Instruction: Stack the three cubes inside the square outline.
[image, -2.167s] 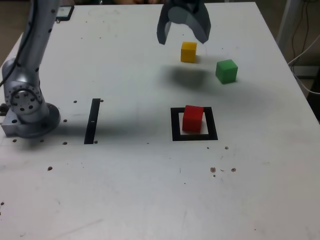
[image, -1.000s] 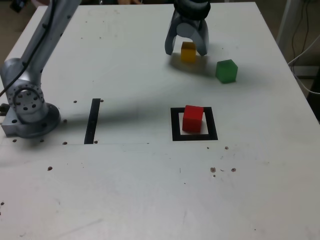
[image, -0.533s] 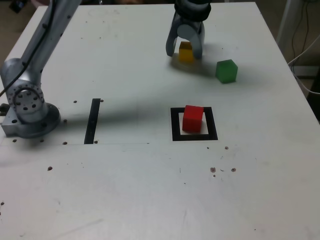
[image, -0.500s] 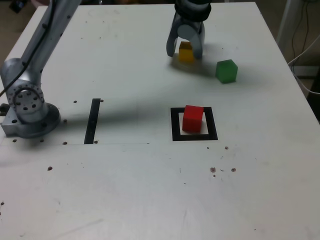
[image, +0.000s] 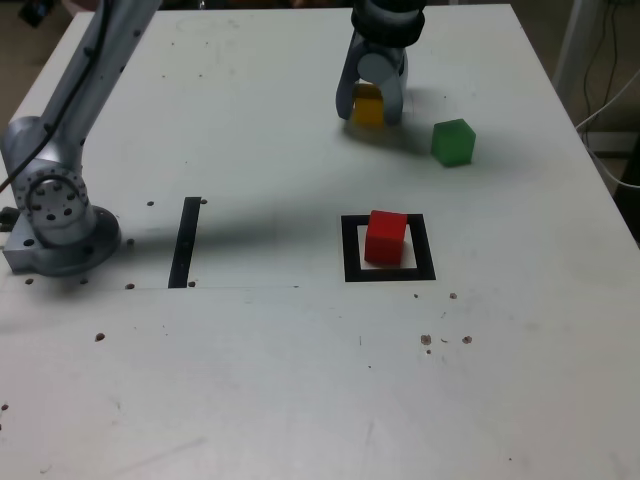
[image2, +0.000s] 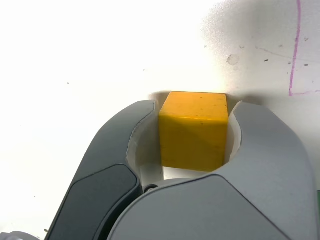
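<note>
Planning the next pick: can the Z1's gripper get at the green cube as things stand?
Probably not yet: the gripper is closed on the yellow cube. Nothing seems to block the green cube itself.

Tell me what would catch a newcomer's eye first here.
The red cube stands out, sitting inside the black square outline. Next comes the yellow cube, closed between the fingers of the pincer near the table's far edge, with the green cube to its right in the exterior view.
</note>
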